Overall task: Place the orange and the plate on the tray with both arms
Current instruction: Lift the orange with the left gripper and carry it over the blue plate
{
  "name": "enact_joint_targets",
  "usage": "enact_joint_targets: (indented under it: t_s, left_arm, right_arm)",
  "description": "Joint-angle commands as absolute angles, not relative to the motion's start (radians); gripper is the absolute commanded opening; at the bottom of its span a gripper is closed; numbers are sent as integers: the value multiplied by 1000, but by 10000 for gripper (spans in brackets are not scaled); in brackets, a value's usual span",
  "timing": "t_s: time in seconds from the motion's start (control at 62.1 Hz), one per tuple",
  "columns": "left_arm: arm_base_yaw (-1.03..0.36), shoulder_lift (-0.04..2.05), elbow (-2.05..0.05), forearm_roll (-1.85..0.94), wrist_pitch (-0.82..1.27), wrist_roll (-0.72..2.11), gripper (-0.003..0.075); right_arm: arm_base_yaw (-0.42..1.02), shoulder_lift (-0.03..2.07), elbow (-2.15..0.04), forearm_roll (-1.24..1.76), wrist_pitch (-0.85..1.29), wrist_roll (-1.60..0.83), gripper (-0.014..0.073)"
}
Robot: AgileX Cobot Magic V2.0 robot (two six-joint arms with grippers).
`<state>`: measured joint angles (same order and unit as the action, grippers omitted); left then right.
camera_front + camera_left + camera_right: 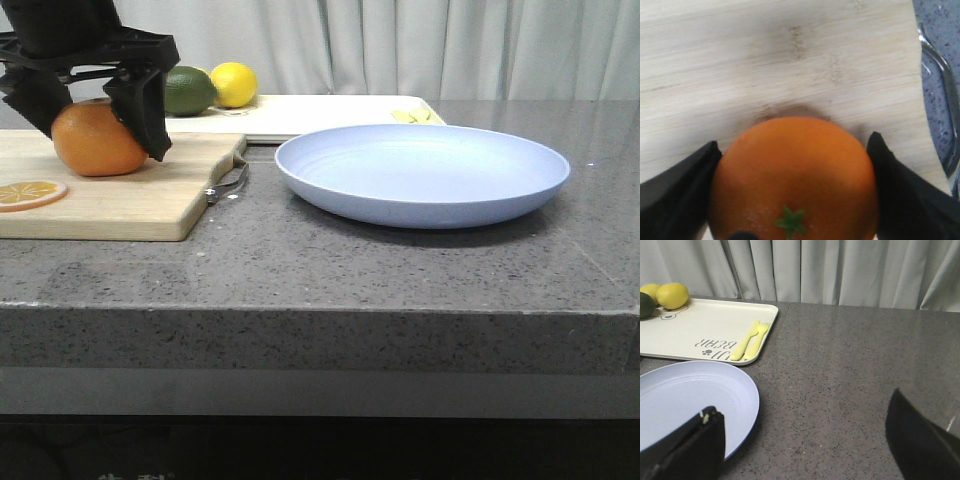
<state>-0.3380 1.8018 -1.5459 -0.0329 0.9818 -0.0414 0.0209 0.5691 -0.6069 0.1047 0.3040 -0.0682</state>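
A staged kitchen-style test bench, not a lived-in home; a dark speckled stone countertop (330,270) carries a wooden cutting board (130,195) with a metal handle (228,183), a cream tray (700,332) printed with "BEAR", 2 small yellow utensils (750,340), lemons (671,294) and a dark green fruit (188,90); plain grey curtains (840,270) close off the whole background behind it.

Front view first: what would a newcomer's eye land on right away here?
The orange on the wooden cutting board at the left, with the left gripper and its black jaws closed around it. Next, the wide lavender plate sitting alone on the grey counter at centre-right. Behind both lies the cream tray, a lemon at its far left.
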Motion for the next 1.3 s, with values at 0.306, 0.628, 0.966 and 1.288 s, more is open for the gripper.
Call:
enact_joint_targets:
  t_s: [0.306, 0.628, 0.966, 1.288]
  left_arm:
    - [-442, 1756, -1724, -37, 961, -15, 324]
    - [-673, 1823, -1742, -41, 639, -15, 324]
    - [-777, 1931, -1742, -50, 514, -15, 330]
    - [-789, 1955, -1742, -72, 511, -15, 575]
  right_arm:
    - [20, 575, -644, 108, 220, -71, 652]
    - [20, 575, -644, 108, 220, -71, 652]
    - [20, 575, -644, 108, 220, -71, 652]
    - [20, 575, -644, 108, 220, -71, 652]
